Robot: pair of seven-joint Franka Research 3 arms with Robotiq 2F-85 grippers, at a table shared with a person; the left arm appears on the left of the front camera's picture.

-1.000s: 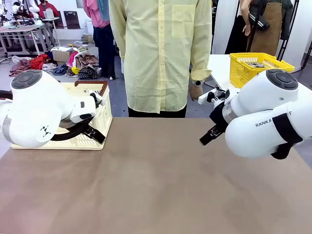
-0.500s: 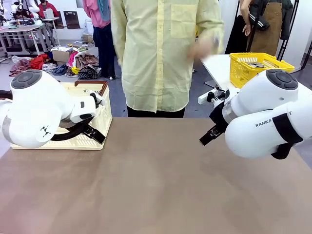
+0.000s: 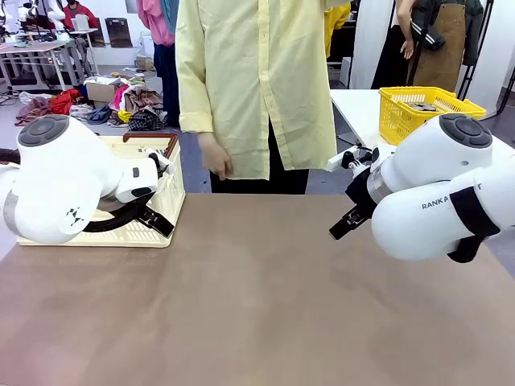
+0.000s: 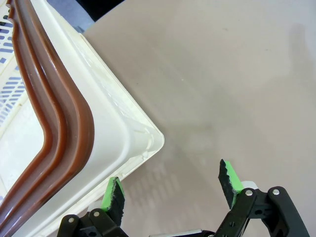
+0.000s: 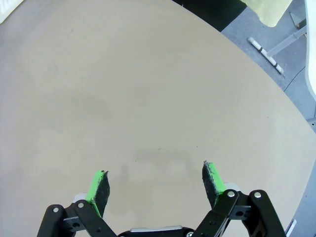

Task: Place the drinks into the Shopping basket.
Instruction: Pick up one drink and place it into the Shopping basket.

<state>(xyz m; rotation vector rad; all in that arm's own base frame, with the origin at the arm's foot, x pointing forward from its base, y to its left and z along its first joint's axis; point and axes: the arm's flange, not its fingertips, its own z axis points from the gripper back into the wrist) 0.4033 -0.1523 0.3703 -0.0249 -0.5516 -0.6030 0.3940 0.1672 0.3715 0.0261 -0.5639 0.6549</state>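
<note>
The basket [image 3: 171,191] sat at ten o'clock on the brown surface [image 3: 265,305], its brown handle [image 4: 59,123] lying along the cream rim. Left tool [image 4: 170,182] hung right over the basket's near corner, pads spread wide and released, nothing between them: one pad above the rim, the other above bare surface. Over at three o'clock the right tool [image 5: 156,180] was spread and empty too, above bare surface. A person in a yellow shirt stood at twelve o'clock, a hand [image 3: 216,157] hanging near the far edge.
</note>
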